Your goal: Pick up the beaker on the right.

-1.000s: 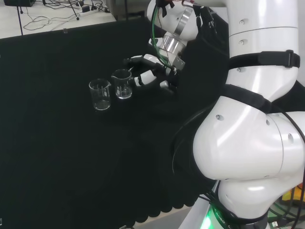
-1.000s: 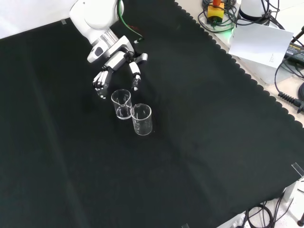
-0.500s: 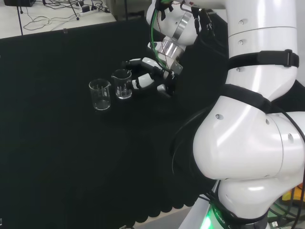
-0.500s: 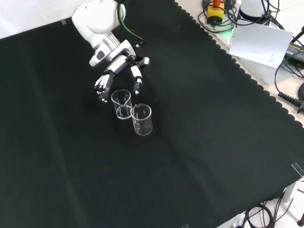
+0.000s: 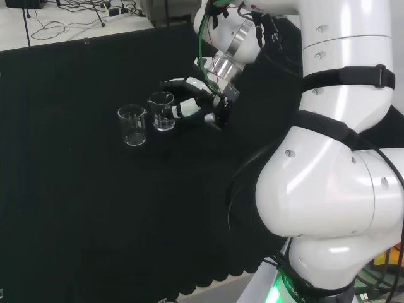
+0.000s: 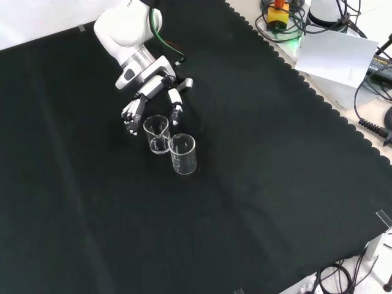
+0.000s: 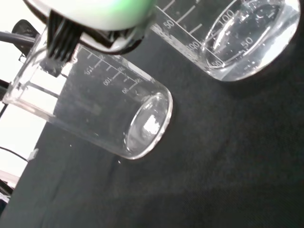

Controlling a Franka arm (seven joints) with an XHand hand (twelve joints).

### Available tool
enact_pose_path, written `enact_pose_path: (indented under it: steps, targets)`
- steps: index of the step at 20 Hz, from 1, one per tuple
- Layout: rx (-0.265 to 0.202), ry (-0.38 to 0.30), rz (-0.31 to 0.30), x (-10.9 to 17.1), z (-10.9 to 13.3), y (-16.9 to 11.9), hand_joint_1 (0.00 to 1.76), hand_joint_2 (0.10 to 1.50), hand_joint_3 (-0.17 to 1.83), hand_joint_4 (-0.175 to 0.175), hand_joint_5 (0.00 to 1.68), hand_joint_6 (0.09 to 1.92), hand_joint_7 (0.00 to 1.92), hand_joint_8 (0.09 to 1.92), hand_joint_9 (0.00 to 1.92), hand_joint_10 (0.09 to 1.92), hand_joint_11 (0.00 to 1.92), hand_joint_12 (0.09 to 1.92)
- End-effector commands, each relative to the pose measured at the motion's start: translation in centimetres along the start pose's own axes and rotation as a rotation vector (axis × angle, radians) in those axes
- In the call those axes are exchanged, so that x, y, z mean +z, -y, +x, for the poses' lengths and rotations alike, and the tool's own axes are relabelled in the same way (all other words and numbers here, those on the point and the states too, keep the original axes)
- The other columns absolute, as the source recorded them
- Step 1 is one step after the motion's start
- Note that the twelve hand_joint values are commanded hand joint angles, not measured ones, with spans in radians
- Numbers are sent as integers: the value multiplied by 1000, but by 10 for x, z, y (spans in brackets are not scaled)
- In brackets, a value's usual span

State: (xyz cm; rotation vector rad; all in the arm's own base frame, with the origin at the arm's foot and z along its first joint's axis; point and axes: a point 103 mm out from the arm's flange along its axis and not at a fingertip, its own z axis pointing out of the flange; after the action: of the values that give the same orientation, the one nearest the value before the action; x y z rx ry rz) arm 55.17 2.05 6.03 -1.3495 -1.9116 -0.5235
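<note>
On black cloth (image 6: 257,159) — right beaker (image 5: 162,111) upright, spout away from hand (image 5: 201,101).

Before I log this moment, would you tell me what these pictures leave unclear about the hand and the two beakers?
- Contact: in the head view the hand overlaps the right beaker; whether the fingers touch the glass is unclear, in the front view too.
- Contents: these are clear enough, as the wrist view shows liquid in one beaker and the other looks empty.
- Wrist view: a blurred white part of the hand covers one beaker's rim, and the picture's edge cuts off the other.
</note>
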Motion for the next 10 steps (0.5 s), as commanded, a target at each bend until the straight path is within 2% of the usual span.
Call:
enact_pose_path:
  steps: [1,10]
  targets:
    - [-6,-10,-32,3,2,-3,924,518,658,-60,475,87,263,673,424,616,13,1393]
    - [1,-9,-39,13,4,-5,926,518,660,-60,505,87,288,684,445,627,14,1394]
